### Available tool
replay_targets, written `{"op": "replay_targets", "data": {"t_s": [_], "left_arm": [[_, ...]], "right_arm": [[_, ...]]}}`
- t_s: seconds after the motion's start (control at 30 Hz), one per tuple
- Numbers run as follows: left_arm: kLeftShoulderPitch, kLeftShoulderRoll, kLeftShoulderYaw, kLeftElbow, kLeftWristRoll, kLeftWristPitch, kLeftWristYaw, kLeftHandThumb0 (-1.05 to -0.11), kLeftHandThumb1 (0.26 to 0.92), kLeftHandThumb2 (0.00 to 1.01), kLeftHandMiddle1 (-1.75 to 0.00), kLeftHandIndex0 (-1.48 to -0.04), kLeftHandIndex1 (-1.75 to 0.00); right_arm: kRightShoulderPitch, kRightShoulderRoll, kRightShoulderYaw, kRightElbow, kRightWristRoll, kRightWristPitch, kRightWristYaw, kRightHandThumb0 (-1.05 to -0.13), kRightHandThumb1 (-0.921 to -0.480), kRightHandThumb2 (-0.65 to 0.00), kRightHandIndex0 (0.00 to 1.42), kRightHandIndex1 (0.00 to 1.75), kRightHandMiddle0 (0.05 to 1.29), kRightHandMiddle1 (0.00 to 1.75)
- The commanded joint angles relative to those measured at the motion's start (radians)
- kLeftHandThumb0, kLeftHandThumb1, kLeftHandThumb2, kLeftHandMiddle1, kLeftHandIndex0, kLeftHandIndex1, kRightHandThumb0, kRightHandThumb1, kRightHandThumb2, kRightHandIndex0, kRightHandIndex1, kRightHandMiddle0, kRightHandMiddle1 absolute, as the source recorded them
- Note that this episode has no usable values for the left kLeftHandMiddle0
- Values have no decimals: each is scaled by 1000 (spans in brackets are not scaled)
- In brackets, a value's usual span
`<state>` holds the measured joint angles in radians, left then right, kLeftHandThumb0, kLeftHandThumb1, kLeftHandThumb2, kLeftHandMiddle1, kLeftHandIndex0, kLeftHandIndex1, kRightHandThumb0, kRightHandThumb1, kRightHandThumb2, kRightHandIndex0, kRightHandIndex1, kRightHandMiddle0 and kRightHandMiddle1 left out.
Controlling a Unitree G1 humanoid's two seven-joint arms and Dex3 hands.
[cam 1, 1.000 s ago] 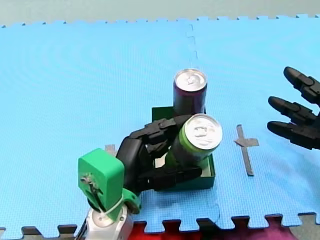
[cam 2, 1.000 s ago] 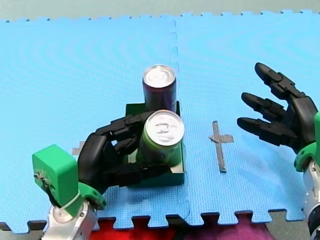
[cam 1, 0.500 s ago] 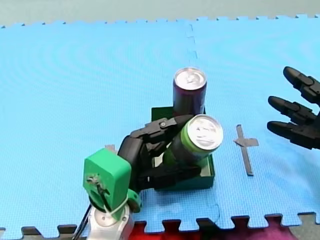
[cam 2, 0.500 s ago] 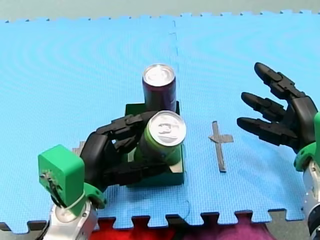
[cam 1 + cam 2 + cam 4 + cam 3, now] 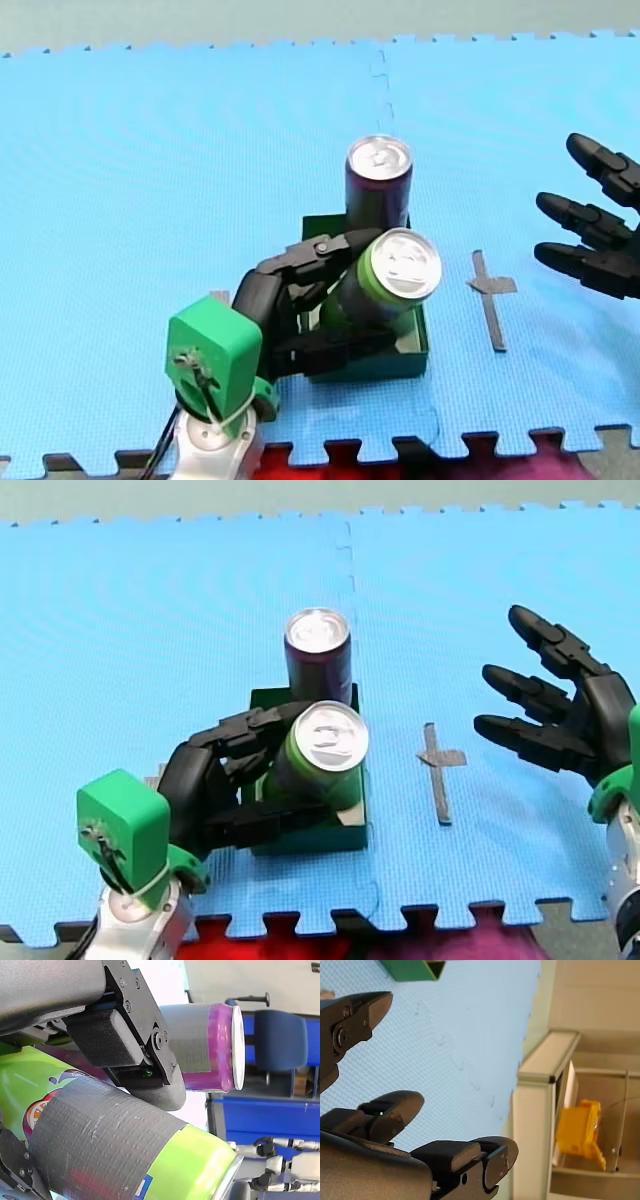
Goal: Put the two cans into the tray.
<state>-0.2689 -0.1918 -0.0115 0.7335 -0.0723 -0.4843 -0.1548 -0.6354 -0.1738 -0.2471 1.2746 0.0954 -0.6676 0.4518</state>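
First head view: left hand (image 5: 290, 300) grips the tilted green aluminium can (image 5: 398, 268), now shifted slightly leftward over the square green tray (image 5: 390, 362); right hand (image 5: 600, 250) stays empty at far right.

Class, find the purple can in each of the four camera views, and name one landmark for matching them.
First head view: purple can upright at centre, at the green tray's far end; right hand open at the right edge.
Second head view: centre, behind the green can the left hand grips.
Second wrist view: sideways, beyond that hand's fingers.
First wrist view: faces mat and tray corner instead.
Landmark: the tray.
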Motion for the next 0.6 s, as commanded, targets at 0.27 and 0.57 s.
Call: {"op": "replay_targets", "data": {"t_s": [0.27,0.57], "left_arm": [[4,5,17,50,-28,-2,-43,-363,746,0,0,-1277,-1],[-10,4,27,67,-37,-16,-62,-364,746,0,0,-1276,0]], "right_arm": [[-2,-6,3,-4,-2,-6,-4,-637,-702,0,544,0,393,0],[-4,-6,3,-2,-1,-2,-6,-642,-700,0,545,0,391,0]]}}
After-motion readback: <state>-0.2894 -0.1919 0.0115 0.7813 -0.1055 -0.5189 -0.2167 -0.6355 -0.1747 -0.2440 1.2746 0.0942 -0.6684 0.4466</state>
